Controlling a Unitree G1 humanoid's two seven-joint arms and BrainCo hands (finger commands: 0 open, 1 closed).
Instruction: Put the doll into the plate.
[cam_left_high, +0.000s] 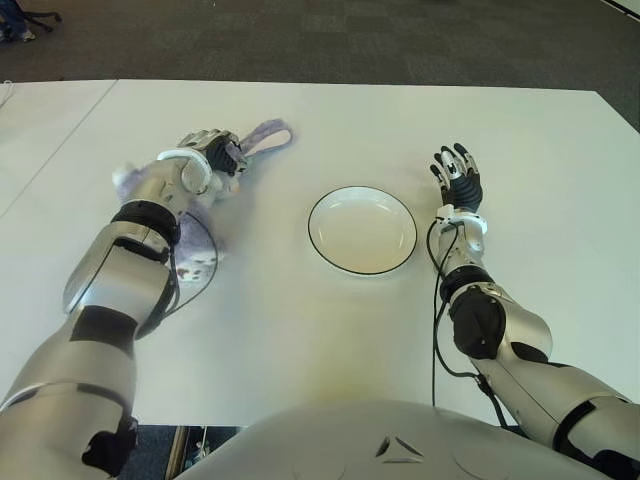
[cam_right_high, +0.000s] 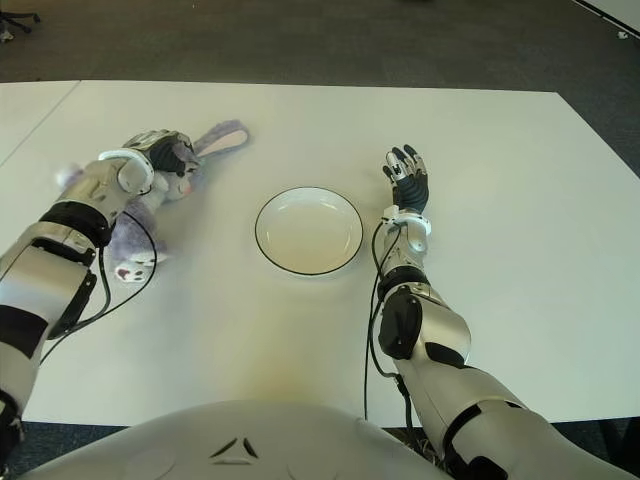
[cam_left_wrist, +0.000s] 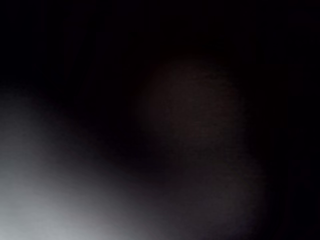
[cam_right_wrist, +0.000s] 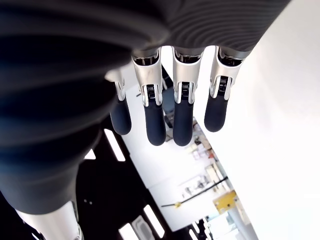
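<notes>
Right hand (cam_left_high: 457, 176) idles right of the plate (cam_left_high: 362, 230), fingers spread; left hand (cam_left_high: 210, 152) is down on the doll (cam_right_high: 205, 143) left of it for a grab, finger state unclear.

One doll (cam_right_high: 150, 215) lies on the white tabletop (cam_right_high: 300, 340). One plate (cam_right_high: 308, 230) sits there too, white with a dark rim. Two robot hands show: the left hand (cam_left_high: 212, 152) and the right hand (cam_left_high: 457, 175).
</notes>
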